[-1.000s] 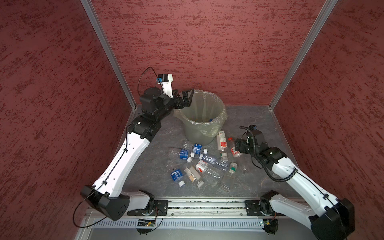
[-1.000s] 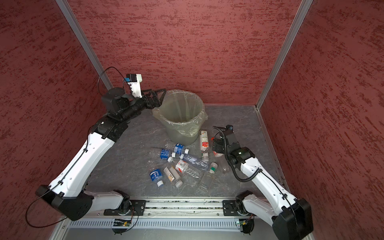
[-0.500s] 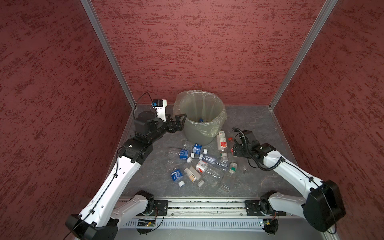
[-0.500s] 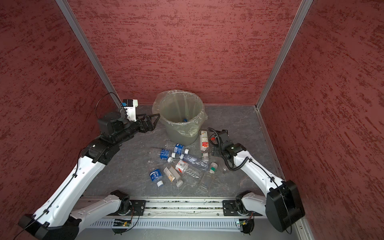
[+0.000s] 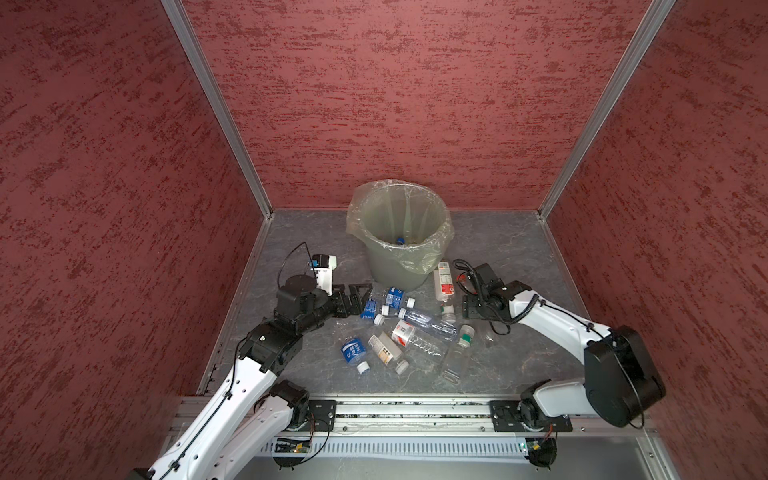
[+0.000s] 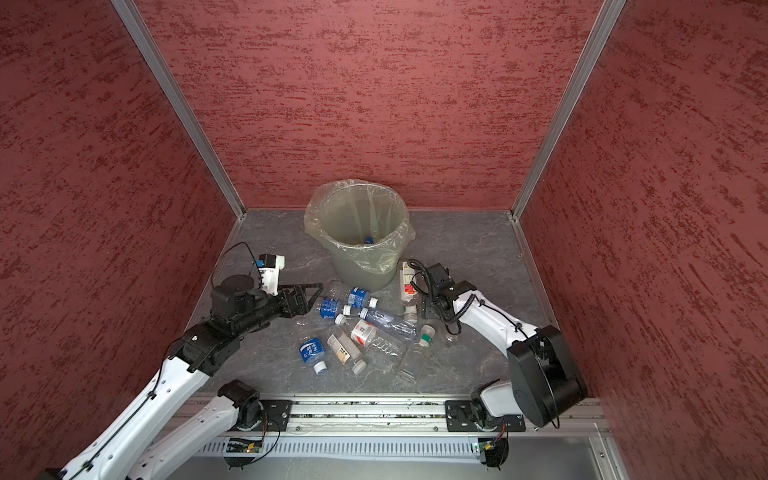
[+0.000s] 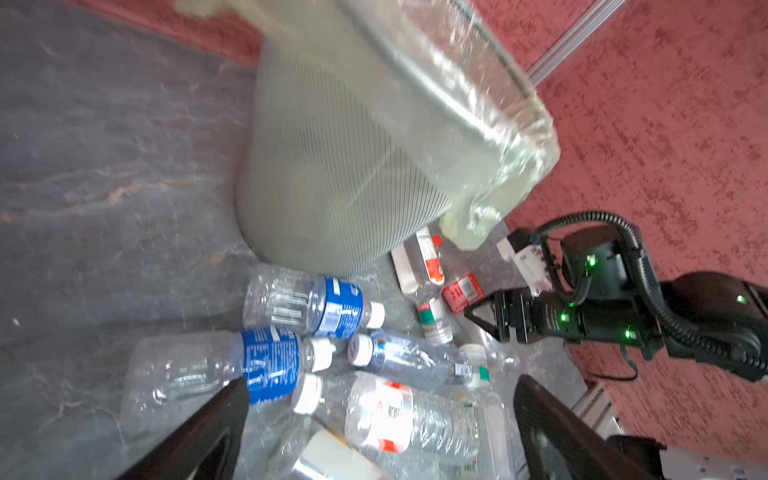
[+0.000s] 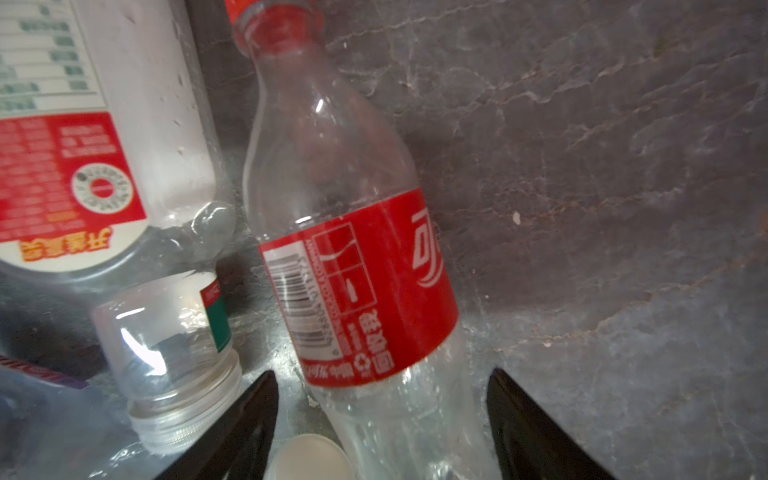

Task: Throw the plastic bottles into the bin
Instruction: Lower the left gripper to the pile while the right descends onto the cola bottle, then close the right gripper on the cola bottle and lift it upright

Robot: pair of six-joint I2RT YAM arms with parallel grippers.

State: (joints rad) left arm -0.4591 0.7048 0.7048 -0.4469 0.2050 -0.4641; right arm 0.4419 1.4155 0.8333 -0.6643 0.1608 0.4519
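Straddling a red-labelled bottle [image 8: 332, 145] printed with barcode and Chinese characters, right tool [image 8: 381, 371] stands open; left tool [image 7: 382, 379] open, empty.

Stereo head: mounted high over the front rail [image 5: 415, 409], tilted down toward the back wall [image 5: 395, 104]. In both top views I get the whole cell from afar: bin [image 5: 390, 274], bottles [image 5: 419, 322], both arms. The pair overlap almost fully, offset slightly sideways.

Left wrist camera: low, rolled over, looking past the left gripper [image 7: 382, 386] across the bottles to the bin's side and the right gripper [image 7: 482, 316]. Middling range.

Right wrist camera: very close, facing down onto the floor [image 8: 602, 208]. The red-labelled bottle [image 8: 365, 274] between the right gripper's tips fills my frame. The left wrist view shares that bottle [image 7: 463, 291], seen small.
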